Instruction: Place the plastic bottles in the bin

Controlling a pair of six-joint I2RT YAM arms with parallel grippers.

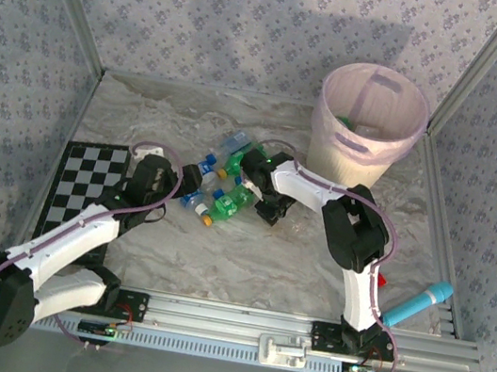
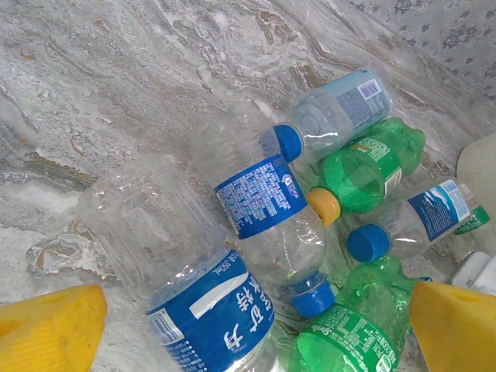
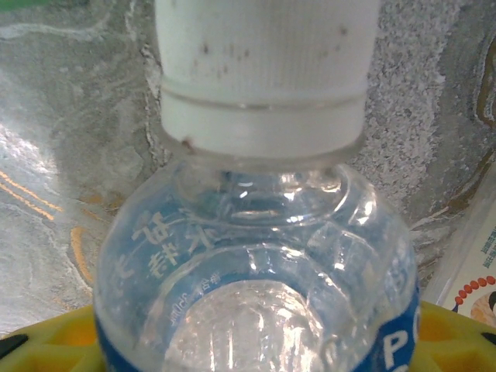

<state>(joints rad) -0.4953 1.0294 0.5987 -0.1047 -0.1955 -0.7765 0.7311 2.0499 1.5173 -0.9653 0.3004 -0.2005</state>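
While left claw point(image 2: 252, 325) gapes over bottle pile point(image 2: 263, 201), right claw point(image 3: 256, 345) grips white-capped bottle point(image 3: 256, 256); bin point(image 1: 349, 155) near far-right corner.

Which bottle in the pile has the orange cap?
The green bottle lying between two clear bottles. Its cap is orange-yellow, while the caps around it are blue.

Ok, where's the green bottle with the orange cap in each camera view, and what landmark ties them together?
Top external: green bottle with the orange cap, near the centre of the picture.
Left wrist: right of centre, cap toward lower left.
Right wrist: faces a white-capped clear bottle close up.
Shared landmark: the marbled tabletop.
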